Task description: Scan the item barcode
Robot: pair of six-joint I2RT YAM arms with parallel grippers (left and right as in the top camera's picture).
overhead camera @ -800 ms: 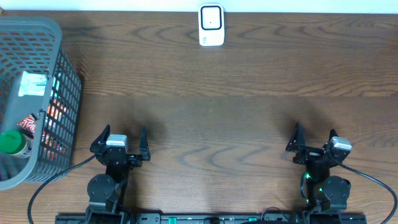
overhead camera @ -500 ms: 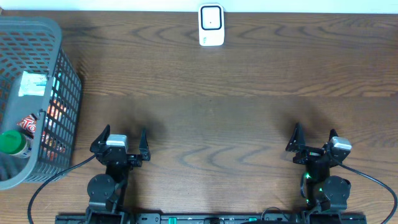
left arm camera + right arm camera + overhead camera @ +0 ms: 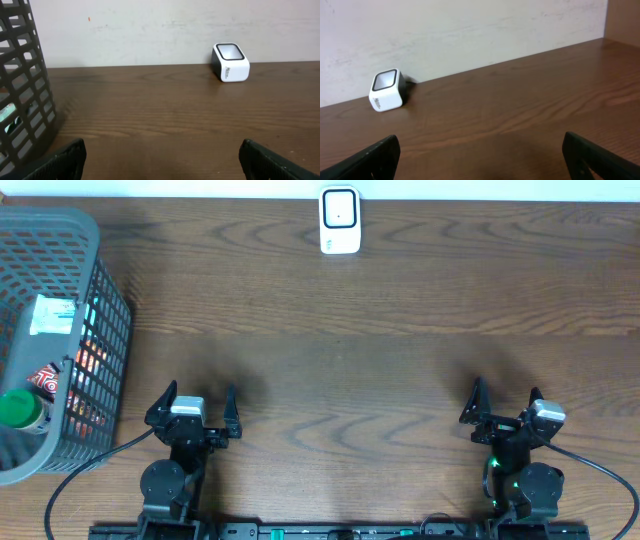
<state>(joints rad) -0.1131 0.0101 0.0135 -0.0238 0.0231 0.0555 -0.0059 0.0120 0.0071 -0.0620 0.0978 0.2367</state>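
- Green-capped bottle (image 3: 18,408) and white packet (image 3: 52,315) are things we could scan. They lie in the grey mesh basket (image 3: 105,330) at the left edge of the overhead picture. There are red and orange things in there too, but we cannot tell what they are.
- Our left gripper (image 3: 200,393) is at the bottom left and our right gripper (image 3: 505,395) is at the bottom right. Both have their fingers spread wide and hold nothing.
- The white scanner (image 3: 340,220) stands at the top middle, well apart from the basket and from both grippers.
- The basket walls are tall. If we reach in at a slant, our fingers could hit the rim and push or tip the basket.
- The things are piled close together. We might pinch two at once, or drag one out with another.
- The bottle is round, so it could slip or roll if we grab it off-centre.
- We cannot see any barcode. It may face away from the scanner, and then it would not read.
- The scanner looks small and light. If we come in too low, we could knock it over.
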